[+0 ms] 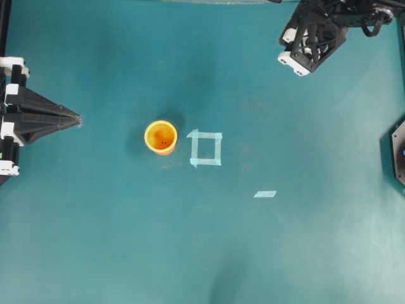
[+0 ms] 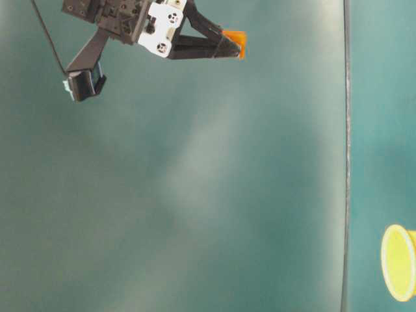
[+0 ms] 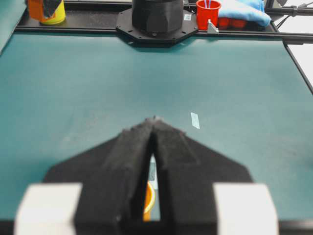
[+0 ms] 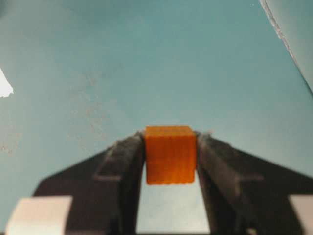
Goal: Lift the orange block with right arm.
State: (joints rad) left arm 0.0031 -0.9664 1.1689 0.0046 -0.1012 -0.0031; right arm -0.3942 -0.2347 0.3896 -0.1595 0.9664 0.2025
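The orange block (image 4: 170, 154) is a small plain cube pinched between the two black fingers of my right gripper (image 4: 170, 139), which is shut on it. In the table-level view the block (image 2: 235, 43) hangs at the tips of the right gripper (image 2: 229, 45), high above the teal table. The overhead view shows the right arm (image 1: 314, 35) at the top right, with the block hidden under it. My left gripper (image 1: 77, 119) rests at the left edge, and its fingers (image 3: 146, 132) are shut together with nothing in them.
A round yellow-orange cup (image 1: 161, 137) stands left of a pale tape square (image 1: 206, 148). A short tape strip (image 1: 265, 194) lies lower right. A black arm base (image 3: 156, 17), a red cup (image 3: 208, 12) and blue cloth (image 3: 242, 10) sit along the far edge.
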